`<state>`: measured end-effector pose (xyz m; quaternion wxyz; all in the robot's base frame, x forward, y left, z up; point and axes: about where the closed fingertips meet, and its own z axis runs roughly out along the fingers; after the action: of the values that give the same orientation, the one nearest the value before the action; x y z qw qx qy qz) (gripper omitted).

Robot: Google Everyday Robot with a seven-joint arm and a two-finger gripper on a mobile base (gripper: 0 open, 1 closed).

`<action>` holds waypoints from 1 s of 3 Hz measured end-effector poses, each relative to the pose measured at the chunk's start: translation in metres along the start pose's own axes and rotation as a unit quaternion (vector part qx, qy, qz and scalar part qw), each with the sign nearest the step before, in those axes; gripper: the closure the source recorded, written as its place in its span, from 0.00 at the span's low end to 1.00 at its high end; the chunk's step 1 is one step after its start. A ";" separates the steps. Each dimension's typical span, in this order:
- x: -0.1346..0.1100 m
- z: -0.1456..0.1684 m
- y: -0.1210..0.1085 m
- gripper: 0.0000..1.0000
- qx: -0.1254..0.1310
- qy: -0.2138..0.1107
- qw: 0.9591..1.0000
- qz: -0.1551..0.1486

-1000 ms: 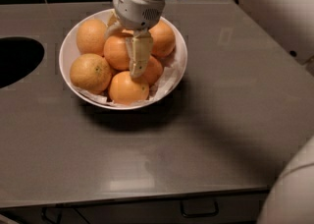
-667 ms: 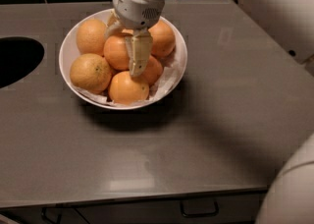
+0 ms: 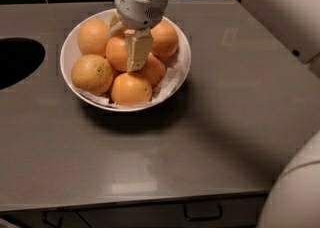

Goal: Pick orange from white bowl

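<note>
We're right at the grasp, and nothing is out yet. All six fruits sit in the white bowl [image 3: 63,64] on the grey counter [image 3: 200,147], on crumpled paper [image 3: 170,79] that shows along the right side. The arm comes in from the top and the gripper [image 3: 125,52] is down in the middle of the pile. It is pressed against the orange [image 3: 116,54] at the centre, the deep-coloured one, which is hemmed in by its neighbours. One sits behind-left [image 3: 92,37], one front-left [image 3: 92,74], one at the front [image 3: 131,89], one at lower right [image 3: 154,71] and one at the back right [image 3: 165,39]. So the reach and the descent look done to us. What's left is a firm hold, the lift clear of the rim, and carrying the fruit away. Is the gripper apart or clamped on that centre orange? We cannot tell from here, as its body hides the far side of the fruit. The orange itself rests low in the heap, touching the others and not raised.
</note>
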<state>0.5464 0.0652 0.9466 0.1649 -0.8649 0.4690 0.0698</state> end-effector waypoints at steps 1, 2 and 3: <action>0.000 0.001 -0.001 0.87 -0.001 0.001 1.000 -0.001; 0.000 0.002 -0.002 1.00 -0.002 0.000 1.000 -0.002; 0.000 0.000 -0.001 1.00 0.006 -0.008 1.000 0.001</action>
<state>0.5473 0.0661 0.9473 0.1741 -0.8627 0.4690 0.0744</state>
